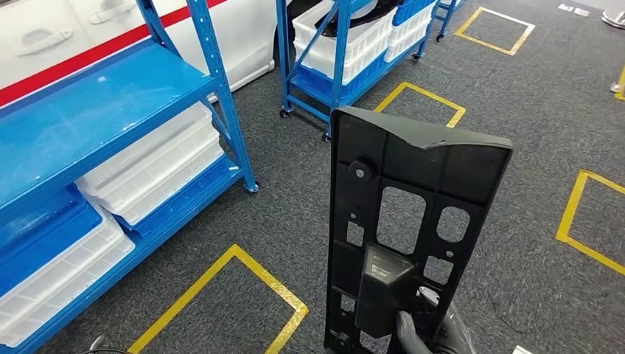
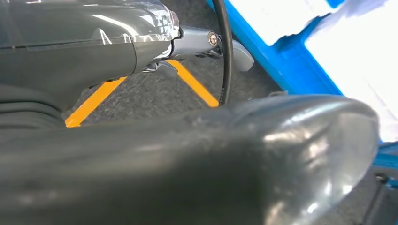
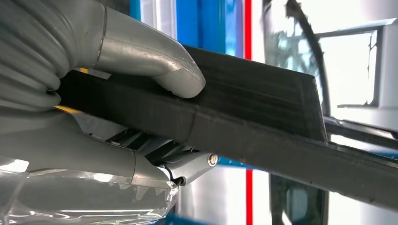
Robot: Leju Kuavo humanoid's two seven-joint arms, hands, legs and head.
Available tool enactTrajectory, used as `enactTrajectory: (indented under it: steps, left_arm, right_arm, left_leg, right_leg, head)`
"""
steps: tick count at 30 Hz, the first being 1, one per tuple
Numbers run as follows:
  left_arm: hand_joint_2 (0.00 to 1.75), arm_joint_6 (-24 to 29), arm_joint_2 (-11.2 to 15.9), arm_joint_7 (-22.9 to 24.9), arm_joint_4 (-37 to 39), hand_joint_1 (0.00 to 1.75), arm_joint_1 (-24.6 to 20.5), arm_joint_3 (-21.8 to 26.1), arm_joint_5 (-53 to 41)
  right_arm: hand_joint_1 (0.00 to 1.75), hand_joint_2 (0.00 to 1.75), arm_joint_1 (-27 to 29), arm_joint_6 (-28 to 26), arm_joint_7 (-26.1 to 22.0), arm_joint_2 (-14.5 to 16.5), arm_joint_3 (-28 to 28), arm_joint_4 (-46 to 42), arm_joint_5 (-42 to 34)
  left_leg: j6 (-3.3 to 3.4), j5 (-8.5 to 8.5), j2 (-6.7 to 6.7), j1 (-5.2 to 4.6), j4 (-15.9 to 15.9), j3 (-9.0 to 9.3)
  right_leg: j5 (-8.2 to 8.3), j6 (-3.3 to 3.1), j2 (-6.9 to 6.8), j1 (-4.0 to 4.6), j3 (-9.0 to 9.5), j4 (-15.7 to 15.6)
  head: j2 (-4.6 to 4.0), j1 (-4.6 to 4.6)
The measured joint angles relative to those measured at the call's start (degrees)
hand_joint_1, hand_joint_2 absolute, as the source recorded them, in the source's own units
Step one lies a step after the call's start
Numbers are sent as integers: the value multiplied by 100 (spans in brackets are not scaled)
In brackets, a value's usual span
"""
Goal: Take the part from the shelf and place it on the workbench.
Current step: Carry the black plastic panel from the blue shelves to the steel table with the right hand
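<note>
A blue shelf (image 1: 110, 110) holding white bins (image 1: 158, 166) stands at the left over grey carpet (image 1: 295, 206). The left hand (image 2: 187, 42) hangs near the floor; I cannot tell how its fingers lie. To the right, the right hand (image 1: 431, 332) grips the black part (image 1: 413, 214) by its lower end, upright above the carpet.

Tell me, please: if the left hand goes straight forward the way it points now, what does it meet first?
Probably the blue shelf rack with its white bins. In the left wrist view the left hand points across grey carpet with a yellow floor line toward that rack. The depth is unclear, so this is a judgement.
</note>
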Motion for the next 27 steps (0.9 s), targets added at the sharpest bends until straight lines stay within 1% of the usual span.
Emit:
enactTrajectory:
  steps: [1, 2, 3, 4, 5, 6, 7, 8, 9, 10, 11, 12, 13, 14, 15, 16, 17, 18, 19, 20, 21, 22, 23, 24, 25, 26, 27]
  left_arm:
    - [0, 91, -3, 88, 63, 0, 13, 5, 38]
    - [0, 191, -7, 173, 141, 0, 36, 16, 66]
    - [0, 277, -7, 235, 217, 0, 65, 31, 82]
    - [0, 349, -8, 289, 292, 0, 92, 54, 98]
    - [0, 404, -9, 330, 361, 0, 112, 83, 115]
    - [0, 443, -10, 359, 415, 0, 121, 111, 138]
    - [0, 469, -11, 379, 457, 0, 122, 138, 167]
    - [0, 483, -13, 397, 486, 0, 120, 158, 199]
    - [0, 489, -14, 411, 505, 0, 121, 169, 237]
    - [0, 491, -15, 420, 517, 0, 129, 177, 299]
    - [0, 501, -15, 429, 525, 0, 144, 182, 385]
    - [0, 522, -16, 433, 530, 0, 163, 180, 503]
    - [0, 556, -16, 432, 530, 0, 185, 164, 640]
    - [0, 602, -16, 432, 527, 0, 209, 136, 796]
    - [0, 660, -16, 437, 518, 0, 245, 86, 984]
    - [0, 725, -16, 454, 501, 0, 298, 13, 1181]
    - [0, 801, -16, 485, 483, 0, 368, -71, 1375]
    - [0, 879, -16, 523, 468, 0, 450, -171, 1536]
    - [0, 954, -16, 557, 457, 0, 532, -281, 1649]
    - [0, 1020, -17, 580, 454, 0, 606, -392, 1726]
    - [0, 1071, -17, 590, 454, 0, 665, -501, 1780]
    - [0, 1110, -17, 593, 451, 0, 712, -610, 1828]
    - [0, 1140, -17, 593, 446, 0, 746, -701, 1863]
    - [0, 1164, -16, 592, 441, 0, 774, -782, 1889]
    - [0, 1184, -17, 597, 435, 0, 802, -850, 1906]
    - [0, 1208, -18, 608, 431, 0, 830, -907, 1917]
    - [0, 1240, -19, 625, 429, 0, 859, -963, 1925]
  right_arm:
    - [175, 175, 0, -26, 25, 0, -50, -3, 34]
    - [175, 175, -7, -41, 51, 0, -111, 0, 75]
    - [175, 175, -18, -42, 77, 0, -174, 11, 118]
    - [175, 175, -26, -36, 104, 0, -243, 33, 169]
    - [175, 175, -29, -30, 127, 0, -316, 67, 218]
    - [175, 175, -28, -23, 149, 0, -394, 110, 263]
    - [175, 175, -28, -17, 166, 0, -472, 156, 297]
    - [175, 175, -29, -12, 176, 0, -543, 196, 317]
    - [175, 175, -34, -1, 183, 0, -607, 227, 331]
    - [175, 175, -38, 20, 186, 2, -664, 252, 339]
    - [175, 175, -39, 48, 186, 7, -721, 272, 346]
    - [175, 175, -32, 83, 187, 17, -778, 291, 354]
    - [175, 175, -12, 114, 188, 33, -834, 306, 360]
    - [175, 175, 14, 138, 187, 55, -883, 314, 364]
    - [175, 175, 44, 157, 183, 91, -920, 320, 370]
    - [175, 175, 69, 172, 176, 126, -946, 321, 380]
    - [175, 175, 88, 182, 165, 168, -962, 321, 391]
    - [175, 175, 109, 188, 150, 213, -970, 320, 400]
    - [175, 175, 132, 194, 134, 251, -980, 318, 411]
    - [175, 175, 162, 199, 114, 293, -986, 314, 421]
    - [175, 175, 191, 207, 93, 325, -991, 308, 437]
    - [175, 175, 212, 214, 73, 351, -994, 300, 461]
    - [175, 175, 227, 220, 55, 372, -995, 290, 490]
    - [175, 175, 238, 218, 40, 390, -995, 275, 521]
    - [175, 175, 243, 206, 29, 409, -994, 261, 547]
    - [175, 175, 248, 186, 19, 423, -994, 248, 563]
    - [175, 175, 254, 161, 11, 435, -993, 237, 570]
  left_leg:
    - [37, 31, 92, 11, -43, 13]
    - [62, 50, 186, 13, -67, 14]
    - [78, 55, 272, 3, -72, 4]
    - [81, 54, 367, -7, -69, -9]
    - [81, 52, 457, -15, -65, -21]
    - [79, 48, 543, -19, -62, -29]
    - [74, 43, 619, -21, -59, -32]
    - [65, 34, 683, -23, -54, -22]
    - [48, 19, 737, -32, -48, -8]
    - [22, 1, 785, -44, -39, 11]
    - [-10, -16, 831, -53, -30, 36]
    - [-43, -30, 881, -59, -27, 55]
    - [-74, -37, 935, -60, -32, 76]
    - [-107, -51, 964, -57, -32, 88]
    - [-139, -97, 903, -51, 1, 85]
    - [-167, -209, 770, -43, 131, 40]
    - [-190, -386, 600, -33, 392, -64]
    - [-205, -600, 437, -23, 764, -219]
    - [-214, -801, 352, -18, 1192, -410]
    - [-221, -912, 323, -17, 1534, -574]
    - [-223, -906, 316, -16, 1690, -657]
    - [-217, -785, 307, -14, 1614, -635]
    - [-204, -569, 266, -11, 1306, -504]
    - [-182, -352, 153, -7, 879, -319]
    - [-161, -200, 29, 0, 486, -151]
    - [-140, -114, -71, 1, 212, -36]
    - [-118, -102, -126, -6, 84, 14]
  right_leg:
    - [-119, 17, -155, 14, -85, 167]
    - [-300, 26, -354, 16, -218, 448]
    - [-502, 42, -510, 19, -391, 800]
    - [-663, 61, -593, 12, -557, 1150]
    - [-728, 76, -634, 6, -654, 1372]
    - [-687, 83, -661, 3, -644, 1395]
    - [-554, 82, -693, 5, -512, 1196]
    - [-377, 69, -771, 11, -276, 817]
    - [-251, 35, -916, 32, -26, 404]
    - [-168, 0, -1032, 54, 168, 81]
    - [-141, -38, -1113, 78, 279, -110]
    - [-152, -73, -1130, 100, 306, -168]
    - [-140, -97, -1060, 107, 295, -167]
    - [-124, -133, -994, 92, 292, -182]
    - [-103, -168, -933, 74, 294, -206]
    - [-79, -204, -868, 53, 294, -232]
    - [-56, -237, -798, 32, 294, -253]
    - [-46, -252, -726, 33, 283, -254]
    - [-40, -263, -646, 35, 268, -246]
    - [-38, -266, -564, 38, 254, -233]
    - [-39, -264, -480, 41, 244, -216]
    - [-41, -262, -396, 42, 238, -198]
    - [-45, -256, -312, 42, 237, -179]
    - [-50, -247, -232, 39, 235, -161]
    - [-58, -228, -154, 45, 226, -134]
    - [-59, -197, -81, 44, 209, -115]
    - [-54, -160, -14, 39, 187, -104]
  head:
    - [0, 5]
    - [0, 9]
    - [0, 14]
    - [0, 14]
    - [0, 14]
    - [0, 15]
    - [0, 15]
    - [0, 16]
    - [0, 15]
    - [0, 14]
    - [0, 13]
    - [0, 13]
    - [0, 13]
    - [0, 13]
    - [0, 13]
    - [0, 11]
    - [0, 9]
    - [0, 8]
    - [0, 7]
    - [0, 7]
    - [0, 7]
    - [0, 7]
    - [0, 7]
    - [0, 7]
    - [0, 8]
    - [0, 9]
    - [0, 9]
